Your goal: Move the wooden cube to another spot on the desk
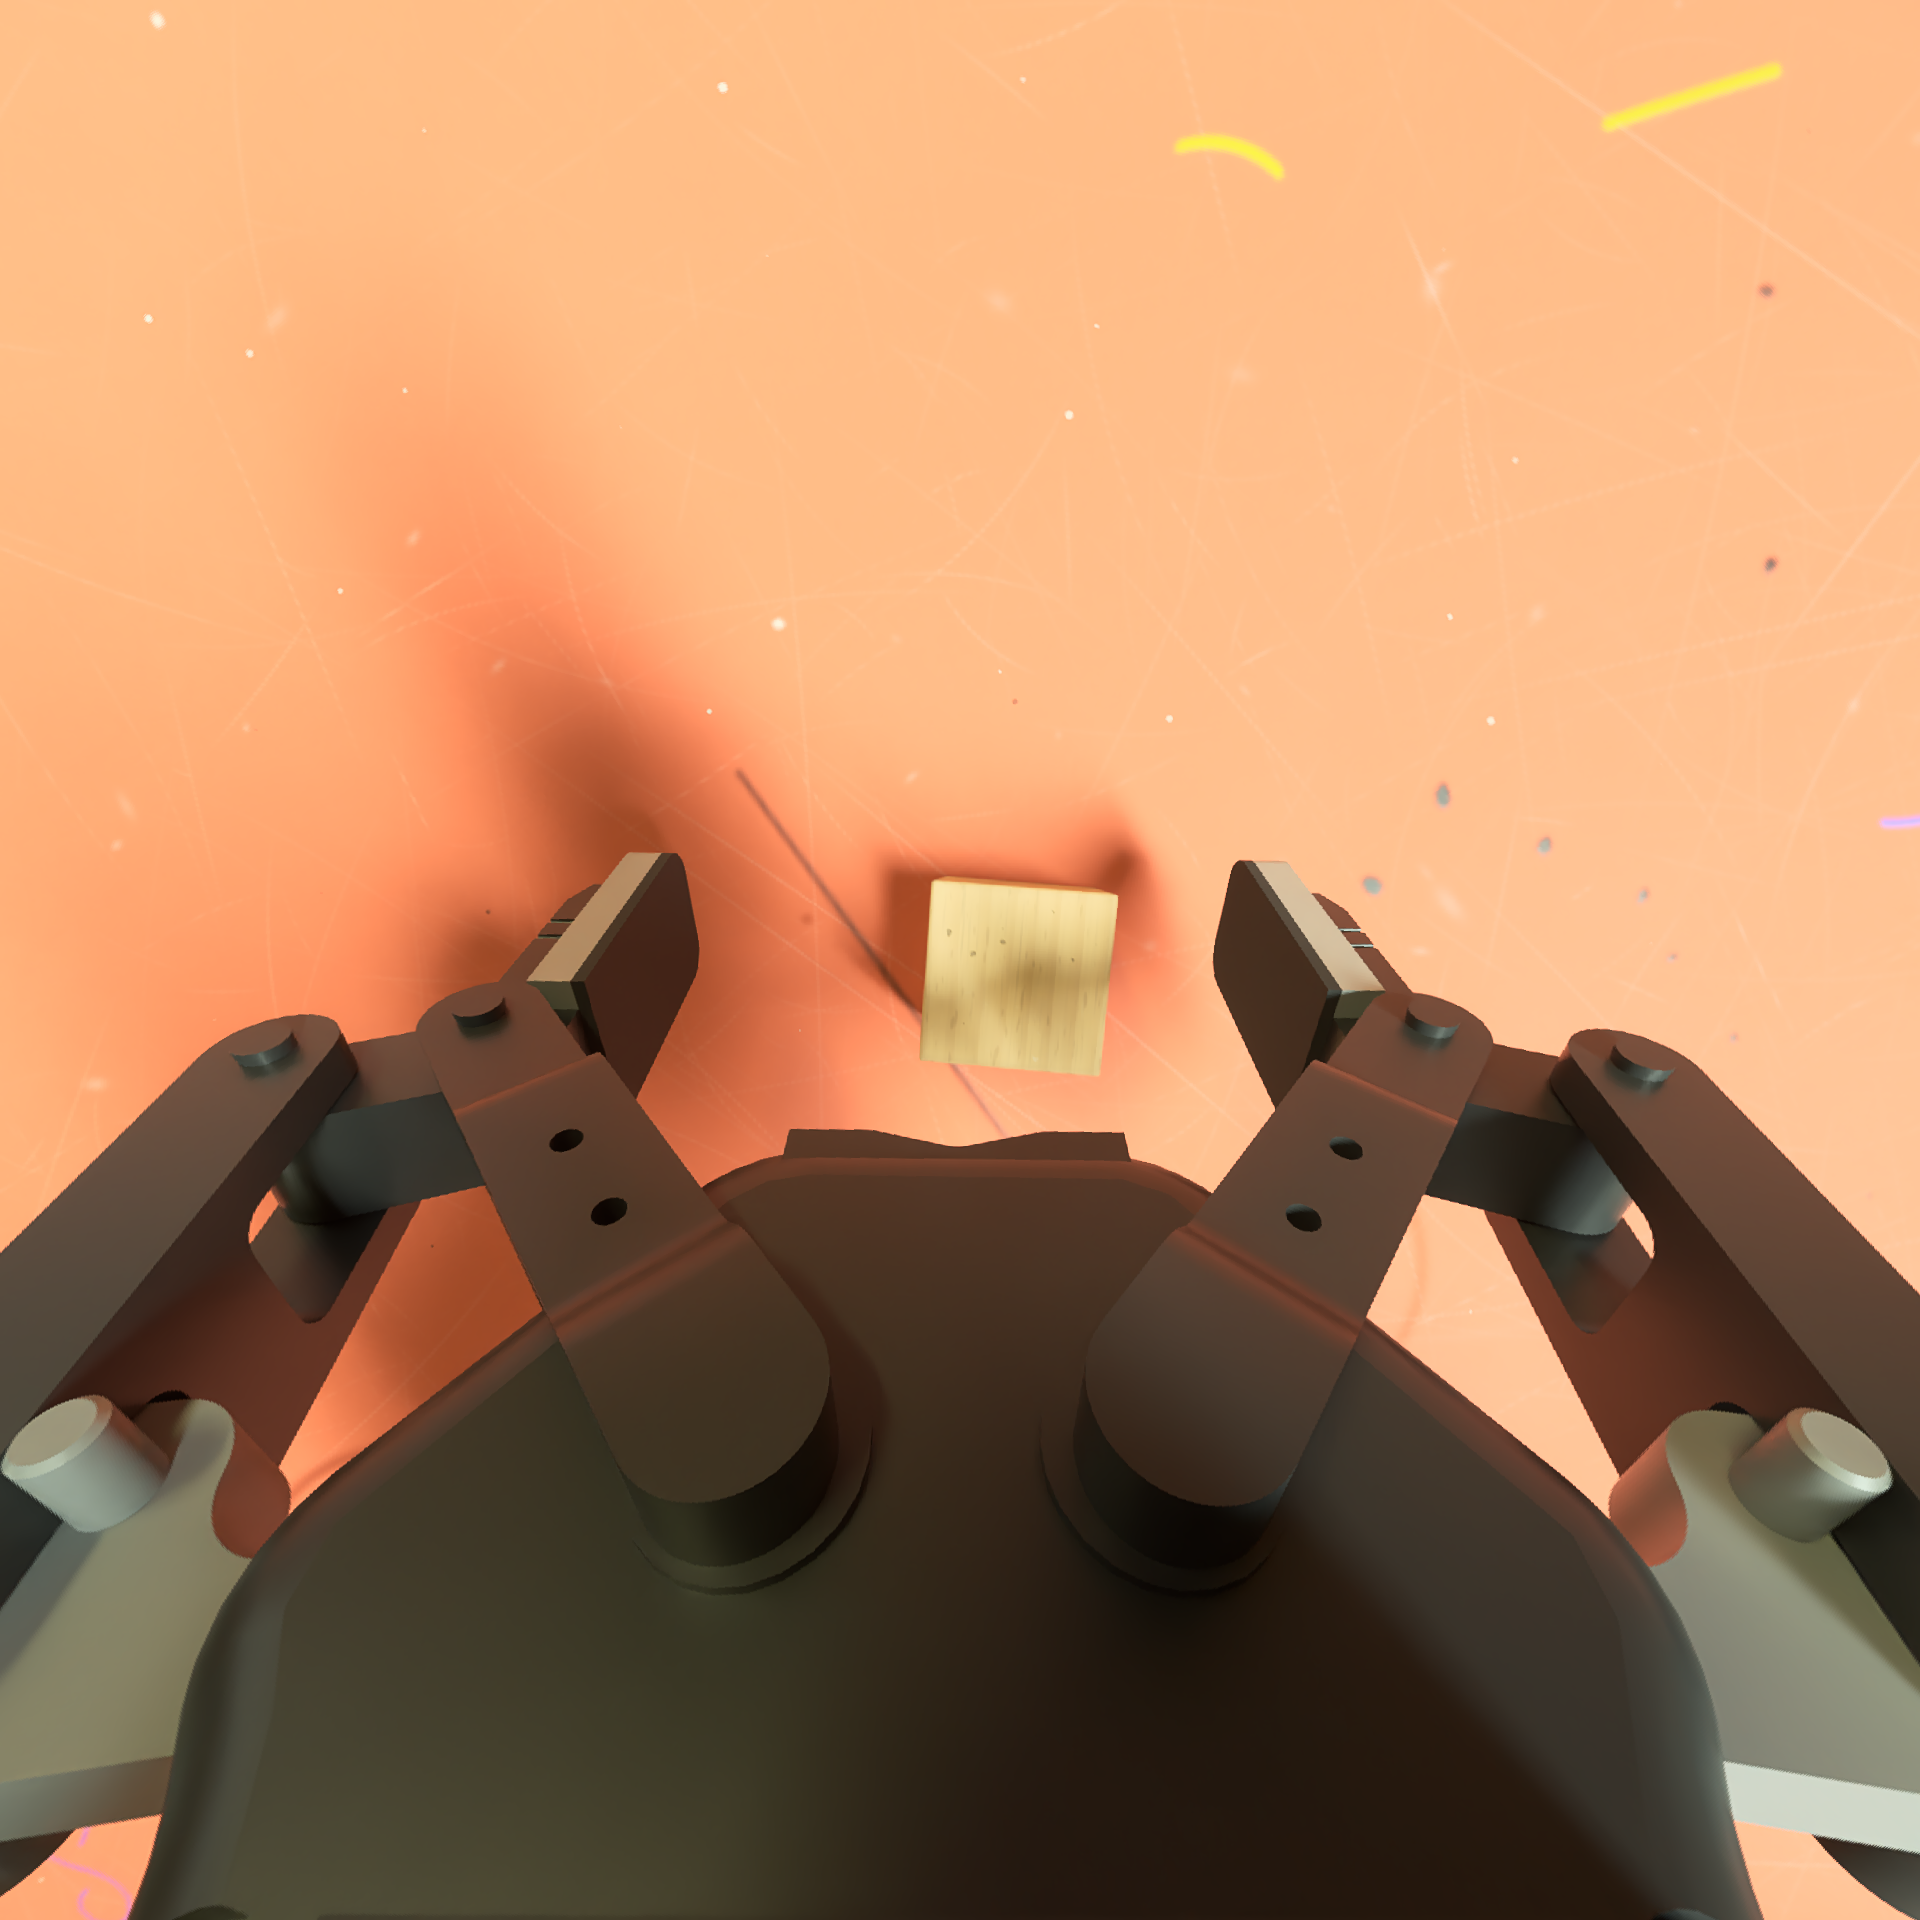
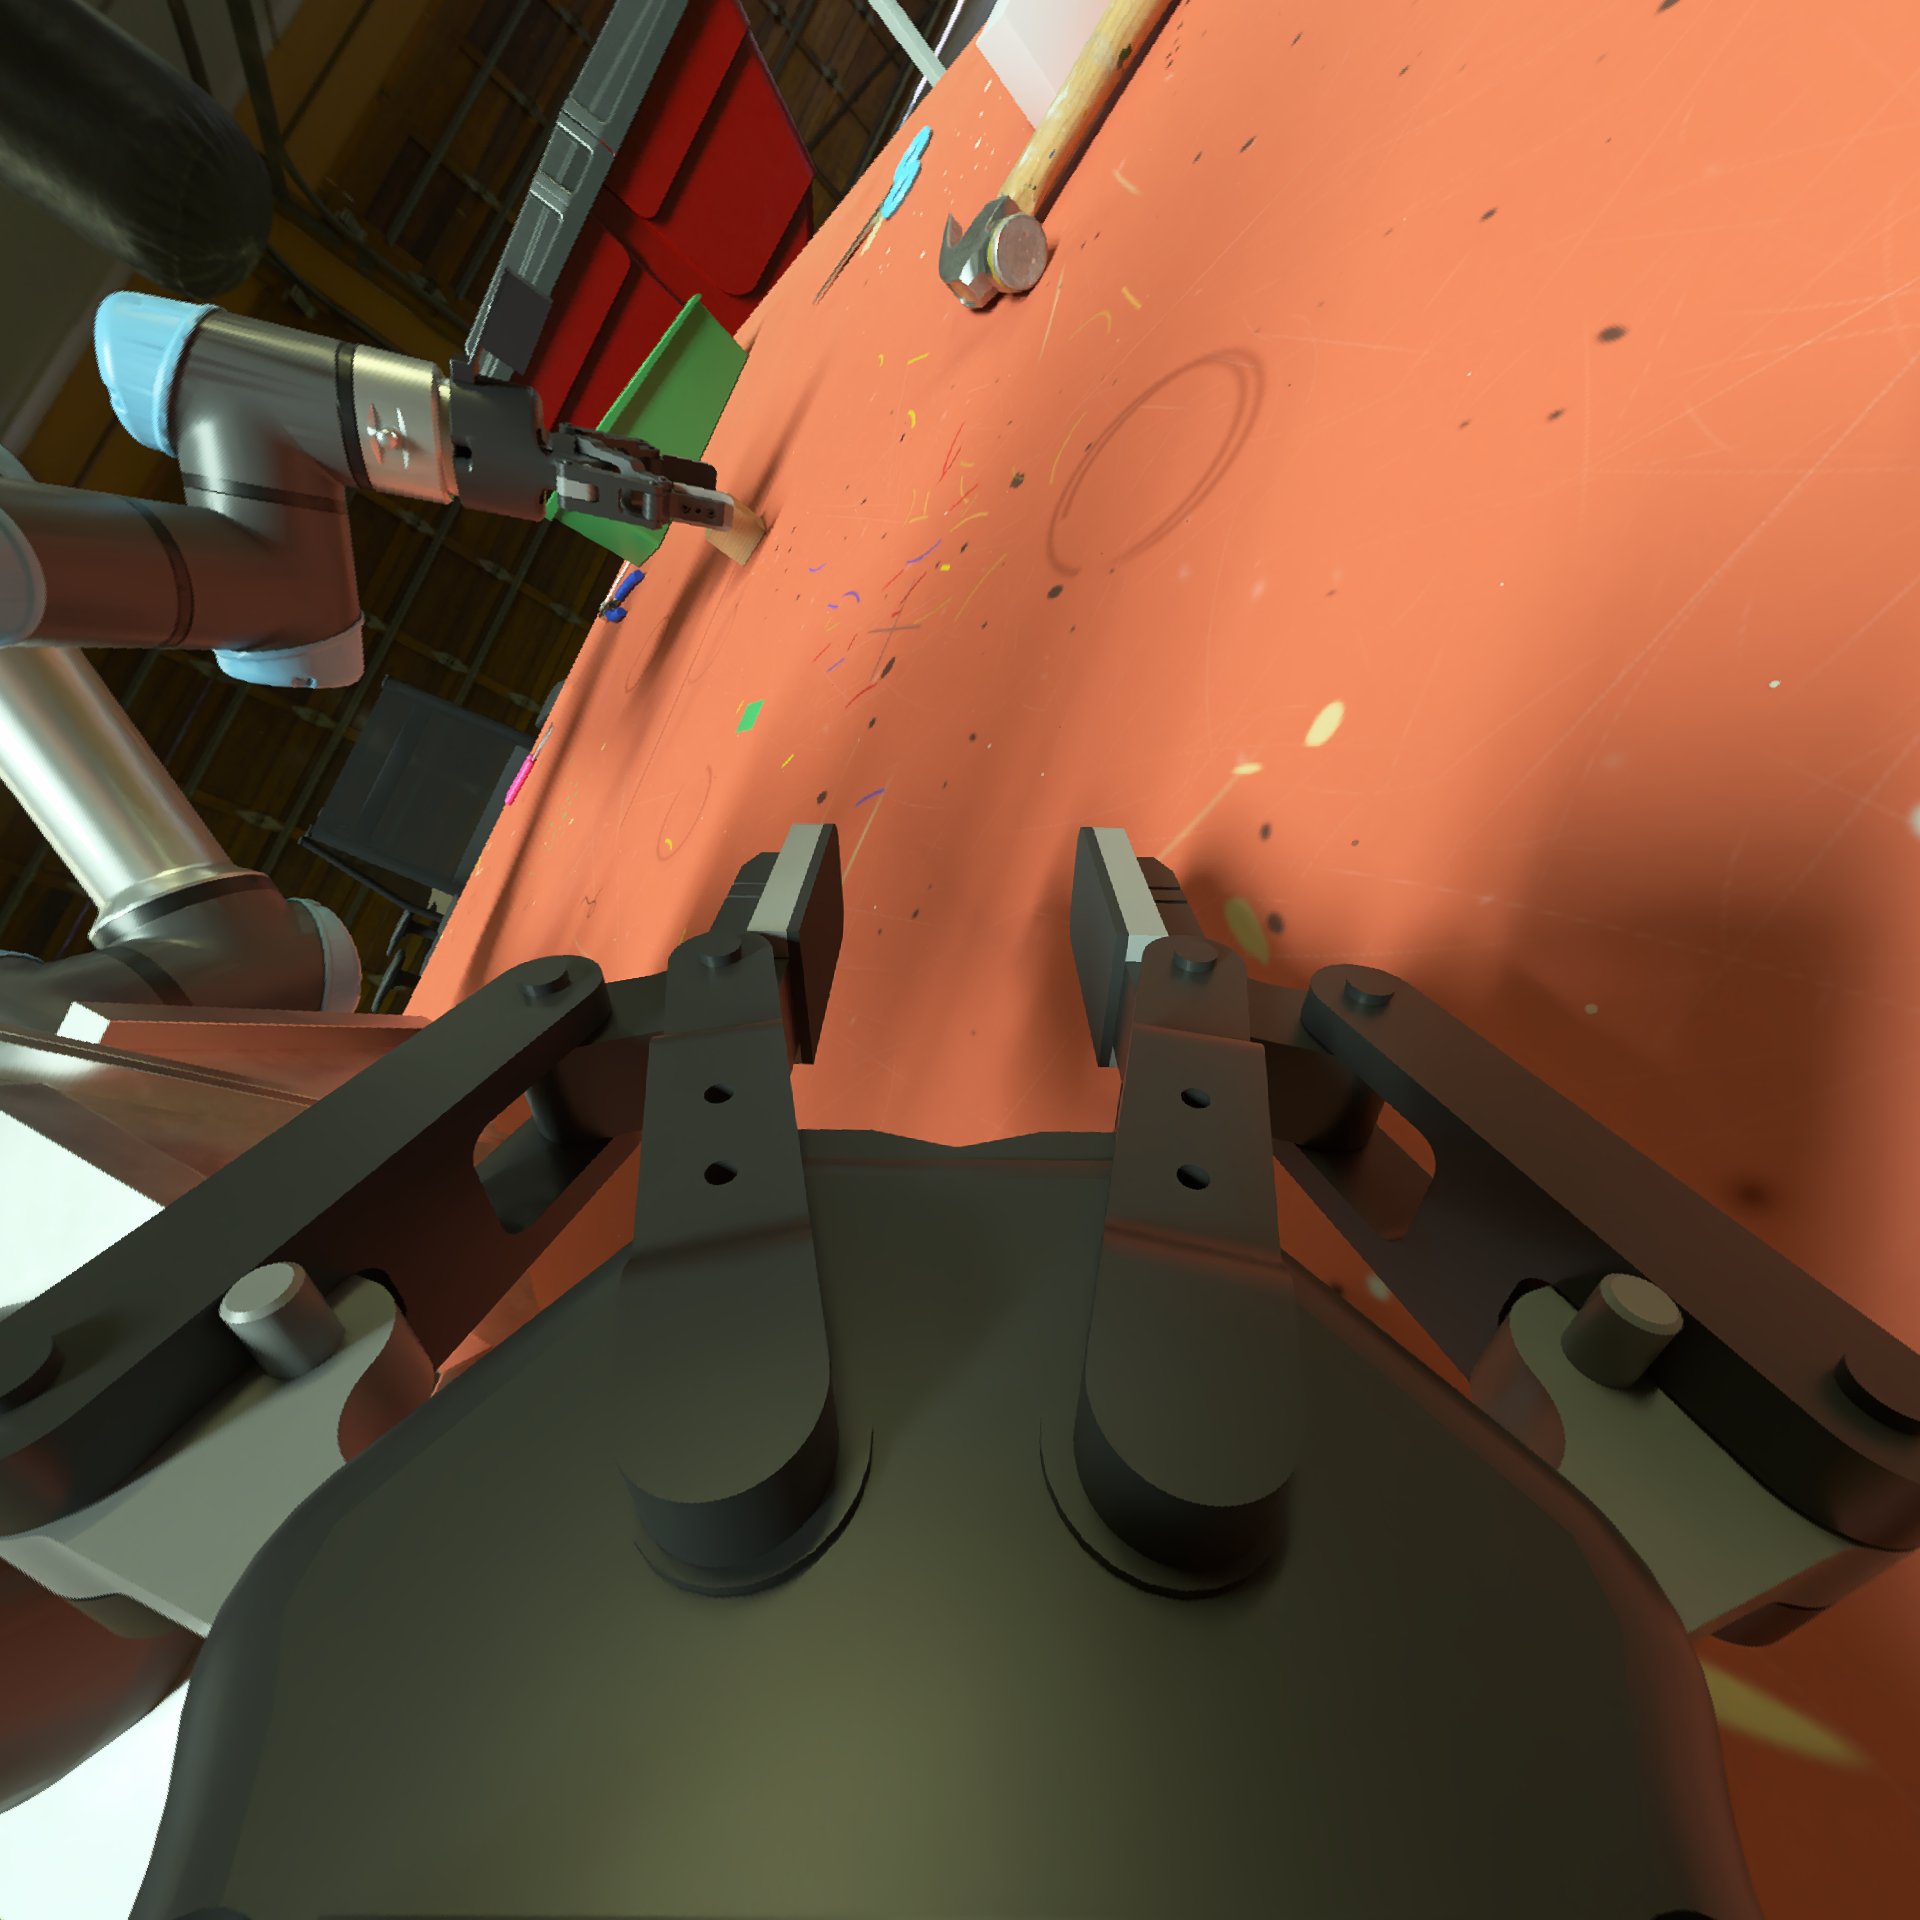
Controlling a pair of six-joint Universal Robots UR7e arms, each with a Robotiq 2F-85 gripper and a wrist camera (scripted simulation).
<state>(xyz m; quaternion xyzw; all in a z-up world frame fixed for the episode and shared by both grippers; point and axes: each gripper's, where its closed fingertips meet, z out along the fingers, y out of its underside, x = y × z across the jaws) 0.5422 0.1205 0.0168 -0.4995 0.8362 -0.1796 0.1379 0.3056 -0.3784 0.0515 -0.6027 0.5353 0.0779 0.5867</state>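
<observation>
The wooden cube (image 1: 1016, 975) is pale with a visible grain and rests on the orange desk (image 1: 1039, 416). My left gripper (image 1: 956, 940) is open, pointing down at the desk. The cube sits between its two spread fingers, closer to the right finger, and touches neither. In the right wrist view the cube (image 2: 740, 536) is a small tan shape at the far-off left gripper's fingertips (image 2: 717, 509). My right gripper (image 2: 956, 914) is open and empty above the desk (image 2: 1351, 623), far from the cube.
A hammer (image 2: 997, 249) with a wooden handle lies at the far end of the desk. A green flat piece (image 2: 675, 416) sits at the desk's left edge behind the left arm (image 2: 260, 436). Red bins (image 2: 686, 187) stand beyond the edge.
</observation>
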